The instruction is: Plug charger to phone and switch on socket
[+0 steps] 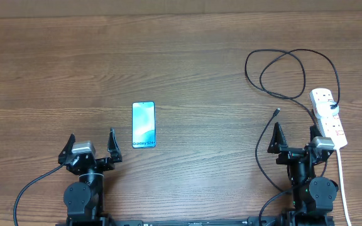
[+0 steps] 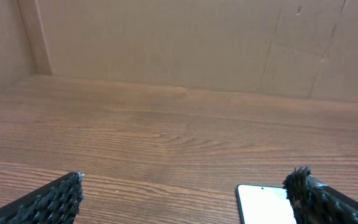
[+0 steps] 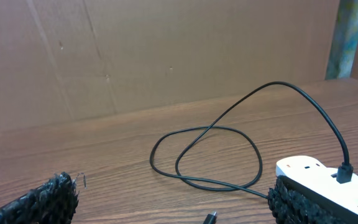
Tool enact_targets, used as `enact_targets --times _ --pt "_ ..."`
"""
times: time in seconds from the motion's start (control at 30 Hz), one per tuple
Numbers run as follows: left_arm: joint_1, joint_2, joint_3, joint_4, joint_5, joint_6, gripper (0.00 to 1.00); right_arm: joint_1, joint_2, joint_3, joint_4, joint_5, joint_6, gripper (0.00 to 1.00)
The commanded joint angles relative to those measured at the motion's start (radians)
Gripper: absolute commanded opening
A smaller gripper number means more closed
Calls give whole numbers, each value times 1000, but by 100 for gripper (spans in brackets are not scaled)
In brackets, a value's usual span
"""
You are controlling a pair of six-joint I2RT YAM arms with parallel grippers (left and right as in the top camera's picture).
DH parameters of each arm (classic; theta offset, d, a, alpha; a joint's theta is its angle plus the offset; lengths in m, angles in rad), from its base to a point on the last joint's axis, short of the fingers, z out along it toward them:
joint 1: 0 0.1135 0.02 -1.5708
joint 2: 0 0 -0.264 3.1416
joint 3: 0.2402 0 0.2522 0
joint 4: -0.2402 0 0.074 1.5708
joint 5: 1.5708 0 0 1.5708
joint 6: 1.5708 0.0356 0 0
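Note:
The phone (image 1: pixel 143 125) lies flat on the wooden table, light blue screen up, just right of my left gripper (image 1: pixel 92 145); its top corner shows in the left wrist view (image 2: pixel 263 202). That gripper (image 2: pixel 185 193) is open with only bare wood between its fingers. The charger (image 1: pixel 280 75), a thin black cable, loops at the back right, and its connector tip (image 1: pixel 276 113) rests ahead of my right gripper (image 1: pixel 293 138). In the right wrist view the cable loop (image 3: pixel 210 155) and tip (image 3: pixel 211 217) lie before the open right gripper (image 3: pixel 176 199). The socket (image 1: pixel 328 117) lies beside the right finger (image 3: pixel 297 202).
A white cord (image 1: pixel 342 182) runs from the socket toward the table's near right edge. A brown cardboard wall (image 2: pixel 185 43) stands along the back of the table. A white plug (image 3: pixel 344 173) sits in the socket's middle.

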Motion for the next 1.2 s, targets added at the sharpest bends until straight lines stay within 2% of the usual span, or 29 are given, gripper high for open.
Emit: enact_targets --times 0.0,0.77,1.03,1.17 --pt "8 5 -3 0 8 18 100 -2 -12 -10 5 -2 -4 100" --pt "8 5 -3 0 13 18 100 -2 -11 -10 5 -2 -4 100" --pt "8 5 25 -10 150 10 100 -2 -12 -10 5 -2 -4 100" --pt "8 5 68 -50 158 -24 100 -2 -12 -10 5 -2 -4 100"
